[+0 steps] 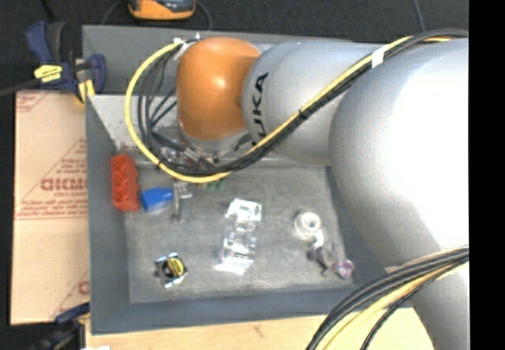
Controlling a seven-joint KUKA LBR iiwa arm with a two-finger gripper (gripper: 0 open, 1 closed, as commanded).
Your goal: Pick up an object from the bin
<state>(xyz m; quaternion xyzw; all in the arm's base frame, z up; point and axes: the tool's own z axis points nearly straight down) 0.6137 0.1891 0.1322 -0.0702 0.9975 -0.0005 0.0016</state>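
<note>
My gripper [181,200] reaches down from under the arm's wrist into the left part of the bin. Its tip is right beside a small blue object [155,199] that lies on the bin floor. Just left of the blue object, a red block [124,181] stands against the left wall. A clear plastic piece [240,235] lies in the middle of the floor, to the right of and below the gripper. I see nothing held in the gripper.
A small black and yellow item [170,268] lies near the front left. A white tape roll [308,224] and a small dark and purple piece [337,265] lie at the right. The arm covers the back of the bin.
</note>
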